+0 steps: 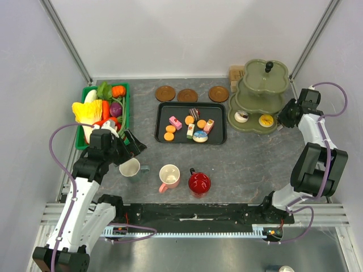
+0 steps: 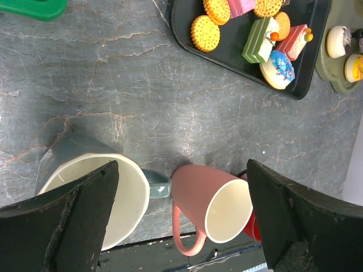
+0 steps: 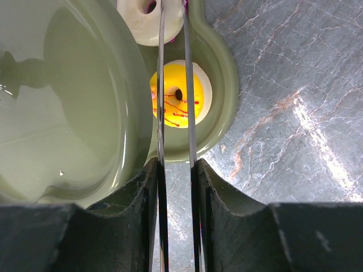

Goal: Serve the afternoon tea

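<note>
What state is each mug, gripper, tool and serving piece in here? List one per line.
Left gripper: open.
Right gripper: shut on the metal tongs.
Metal tongs: held, blades slightly apart.
Whitish mug: upright, empty.
Pink mug: upright, empty.
Red mug: upright, seemingly empty.
Tray: loaded with cakes and biscuits.
Tiered stand: two doughnuts on bottom tier, upper tiers bare.
Green basket: full of toy vegetables.

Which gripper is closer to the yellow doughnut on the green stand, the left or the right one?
Right. The right gripper, shut on metal tongs, hangs just beside the yellow doughnut; the left gripper is far across the table, by the whitish mug.
</note>
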Tool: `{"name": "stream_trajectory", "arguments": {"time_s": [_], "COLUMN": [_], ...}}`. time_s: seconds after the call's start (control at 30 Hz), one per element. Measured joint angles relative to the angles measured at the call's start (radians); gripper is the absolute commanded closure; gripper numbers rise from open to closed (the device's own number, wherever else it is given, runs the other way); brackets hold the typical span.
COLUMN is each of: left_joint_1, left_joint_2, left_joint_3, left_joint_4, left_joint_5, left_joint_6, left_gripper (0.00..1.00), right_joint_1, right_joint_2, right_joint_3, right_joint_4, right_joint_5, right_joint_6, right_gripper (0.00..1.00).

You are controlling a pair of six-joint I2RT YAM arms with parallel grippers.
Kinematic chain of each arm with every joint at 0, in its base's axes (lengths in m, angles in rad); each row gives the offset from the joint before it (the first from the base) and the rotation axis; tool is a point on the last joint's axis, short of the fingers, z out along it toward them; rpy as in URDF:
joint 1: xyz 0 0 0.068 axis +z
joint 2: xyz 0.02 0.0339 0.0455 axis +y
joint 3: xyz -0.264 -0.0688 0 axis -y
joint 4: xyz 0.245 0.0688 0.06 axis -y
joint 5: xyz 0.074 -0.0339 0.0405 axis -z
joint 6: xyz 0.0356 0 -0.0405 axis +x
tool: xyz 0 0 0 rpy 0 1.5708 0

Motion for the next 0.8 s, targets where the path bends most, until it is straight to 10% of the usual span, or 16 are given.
{"name": "stream_trajectory", "arguments": {"time_s": [0.8], "left_joint_1": [0.0], "left_joint_2": [0.0], "left_joint_3": [0.0], "left_joint_4": [0.0], "left_joint_5": [0.001], "left_joint_6": [0.0], "left_gripper": [0.01], "right_joint_1": [-0.023], "right_joint_2": [-0.128], "right_joint_3": [-0.056], "right_joint_4": [-0.02], "right_joint_5": [0.168], "right_joint_6": [0.05], "right_gripper": [0.49]}}
